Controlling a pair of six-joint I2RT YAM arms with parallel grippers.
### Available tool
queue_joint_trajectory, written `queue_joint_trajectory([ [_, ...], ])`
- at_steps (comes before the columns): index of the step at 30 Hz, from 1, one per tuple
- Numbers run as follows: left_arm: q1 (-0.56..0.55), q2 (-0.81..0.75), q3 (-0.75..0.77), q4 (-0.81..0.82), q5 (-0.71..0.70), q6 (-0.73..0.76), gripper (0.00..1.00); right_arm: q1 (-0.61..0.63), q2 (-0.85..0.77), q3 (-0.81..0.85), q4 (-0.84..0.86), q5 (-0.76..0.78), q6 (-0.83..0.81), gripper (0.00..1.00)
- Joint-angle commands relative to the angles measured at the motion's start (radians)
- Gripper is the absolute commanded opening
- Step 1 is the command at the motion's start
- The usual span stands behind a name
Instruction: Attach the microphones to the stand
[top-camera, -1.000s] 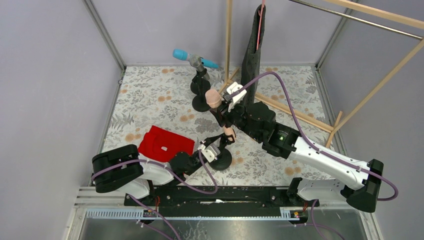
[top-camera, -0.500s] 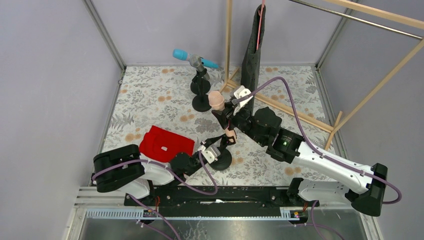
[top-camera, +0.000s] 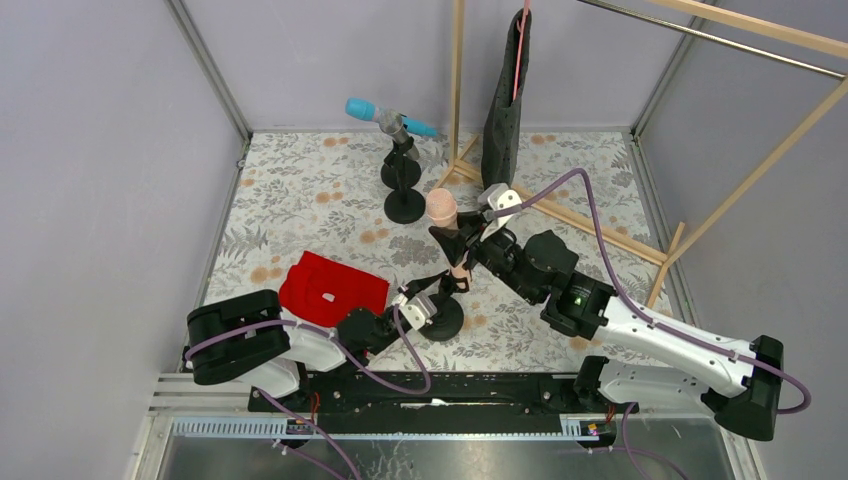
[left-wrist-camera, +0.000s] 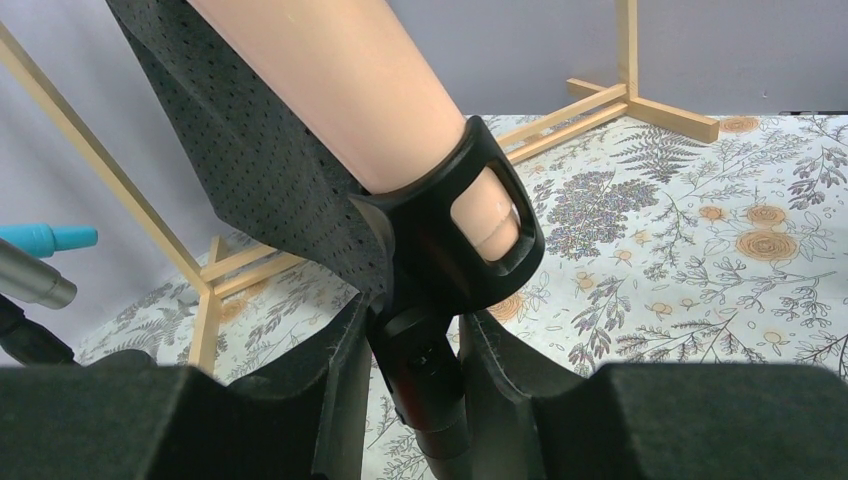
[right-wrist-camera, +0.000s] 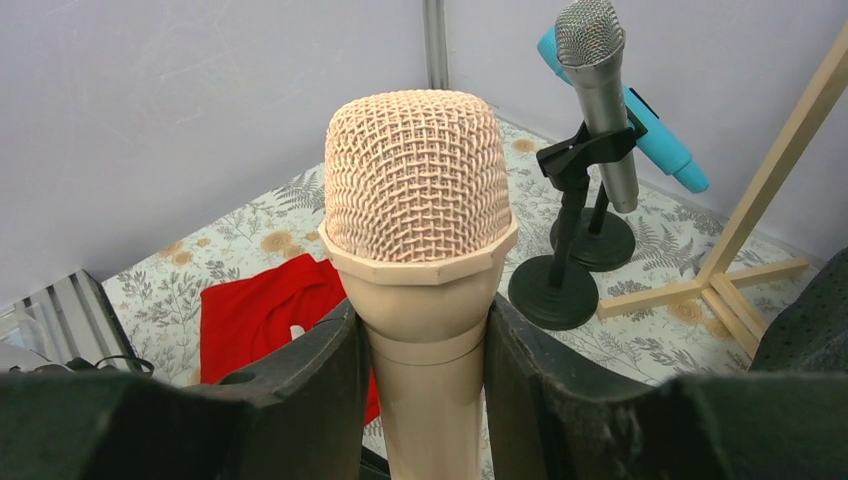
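The peach-pink microphone (top-camera: 443, 212) stands steeply tilted, and my right gripper (top-camera: 468, 238) is shut on its neck just under the mesh head (right-wrist-camera: 418, 180). Its lower body (left-wrist-camera: 370, 90) sits inside the black clip (left-wrist-camera: 480, 225) of the near stand (top-camera: 441, 320). My left gripper (left-wrist-camera: 415, 370) is shut on that stand's post just below the clip. The cyan-blue microphone (top-camera: 372, 111) and the silver-grey microphone (right-wrist-camera: 597, 90) are clipped on two black stands (right-wrist-camera: 553, 292) at the back.
A red cloth (top-camera: 330, 285) lies on the floral table left of the near stand. A wooden rack (top-camera: 560, 215) with a hanging black cloth (top-camera: 503, 110) stands at the back right, close behind my right wrist.
My right arm has moved slightly right and toward the near edge, carrying the peach-pink microphone's head with it and standing it slightly more upright. The left arm has stayed still.
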Motion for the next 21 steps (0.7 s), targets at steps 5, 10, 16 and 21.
queue_joint_trajectory([
  [5,0.015,0.013,-0.016,0.091,-0.107,-0.043,0.0,0.055,0.047,-0.127,-0.295,-0.003,0.104,0.0],
  [10,0.015,0.017,-0.025,0.107,-0.121,-0.048,0.0,0.073,0.041,-0.163,-0.294,0.017,0.121,0.0],
  [16,0.015,0.018,-0.029,0.109,-0.127,-0.047,0.0,0.088,0.034,-0.189,-0.3,0.031,0.136,0.0],
  [21,0.014,0.022,-0.027,0.109,-0.127,-0.049,0.0,0.098,0.036,-0.209,-0.304,0.036,0.146,0.0],
])
